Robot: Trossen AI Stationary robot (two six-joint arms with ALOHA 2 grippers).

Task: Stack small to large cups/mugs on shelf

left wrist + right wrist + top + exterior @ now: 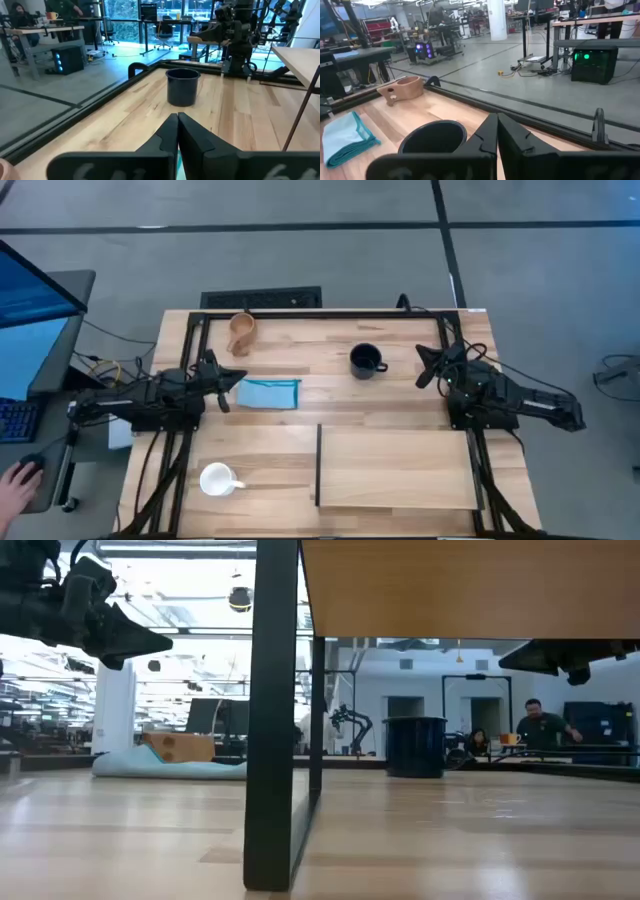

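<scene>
A: 3 cups are out, and 0 of them are on the shelf point(400, 465). The board is bare, as far as the overhead view shows.

B: Where do the 3 sit?

A: The black mug point(366, 361) stands upright on the planked tabletop point(300, 350), just ahead of the right gripper point(428, 366) and closest to its fingertips. The tan wooden cup point(241, 332) is at the table's back edge, beyond the left gripper point(228, 387). The white mug point(218, 479) is near the front edge, well apart from both grippers and on the left arm's side of the shelf.

B: Are the jaws holding anything?

A: No. The left jaws are pressed together, empty, with the blue cloth point(267, 392) lying just past their tips. The right jaws look all but closed too, a bare sliver between them, gripping nothing; from that wrist the black mug's rim shows right beside the fingers.

B: So what's done?

A: I'd judge nothing yet. Every cup is separate, none nested, none on the board. All 3 need moving to the shelf and stacking by size. The black mug looks the likeliest first pick for the right arm, though its jaws would have to open first.
</scene>
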